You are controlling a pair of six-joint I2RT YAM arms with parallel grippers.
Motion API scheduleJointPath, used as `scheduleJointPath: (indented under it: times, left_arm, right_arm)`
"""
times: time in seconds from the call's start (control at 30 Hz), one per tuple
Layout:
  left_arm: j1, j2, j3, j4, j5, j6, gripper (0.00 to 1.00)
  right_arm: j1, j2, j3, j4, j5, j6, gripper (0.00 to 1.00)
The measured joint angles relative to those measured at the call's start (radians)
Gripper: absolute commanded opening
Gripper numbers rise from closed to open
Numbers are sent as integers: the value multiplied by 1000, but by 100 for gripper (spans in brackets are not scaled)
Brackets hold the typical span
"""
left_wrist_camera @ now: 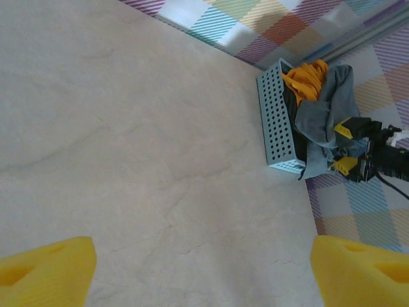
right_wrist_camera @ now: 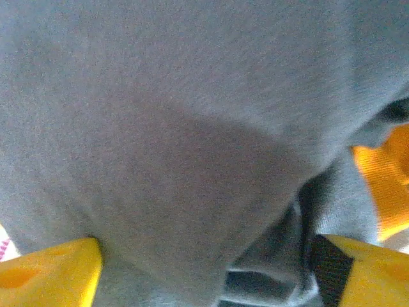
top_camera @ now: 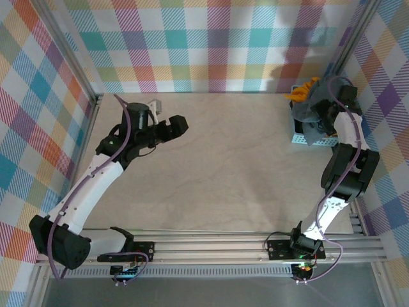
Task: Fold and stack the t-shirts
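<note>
1. A pale, marble-patterned counter (top_camera: 223, 169) is pictured from above, enclosed on three sides by brightly checked walls (top_camera: 211, 45).
2. A light-blue lattice basket (left_wrist_camera: 276, 125) is set at the counter's far right corner, just beside the right-hand wall.
3. Both t-shirts are seen crumpled in that basket. The mustard t-shirt (left_wrist_camera: 305, 78) is heaped at the basket's far end and rises above its rim.
4. The dark slate-grey t-shirt (left_wrist_camera: 323, 112) is draped beside and partly over the mustard one, with a fold spilling over the rim and down the outside of the basket.
5. The right hand (left_wrist_camera: 345, 148) is placed at the basket, its yellow-tipped fingers (right_wrist_camera: 45, 272) set wide apart on either side of the hanging grey fold.
6. In the right wrist view, grey cloth is bunched between those fingers, and a patch of mustard cloth is glimpsed at the right edge. The cloth is not yet pinched.
7. The left hand (left_wrist_camera: 203, 272) is held above the left half of the counter, well apart from the basket and turned towards it. Its jaws are spread wide over the bare surface and no cloth is grasped.
8. Both t-shirts are shown unfolded.
</note>
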Motion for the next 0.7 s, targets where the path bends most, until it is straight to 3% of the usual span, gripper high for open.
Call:
scheduleJointPath:
  times: [0.07, 0.17, 0.23, 0.27, 0.7]
  left_arm:
    - [0, -16, -7, -3, -1, -4, 77]
    - [0, -50, -19, -11, -4, -6, 74]
    - [0, -71, -24, -20, -7, -6, 73]
    - [0, -81, -27, -23, -9, -6, 72]
    - [-6, -107, -83, -21, -33, -31, 70]
  right_arm:
    - [-3, 20, 15, 8, -32, 21, 45]
    - [-11, 29, -6, 69, -75, 40, 28]
    - [-18, 11, -53, 119, -90, 45, 8]
    - [-18, -3, -73, 132, -95, 49, 2]
    - [5, -338, -135, 177, -102, 44, 0]
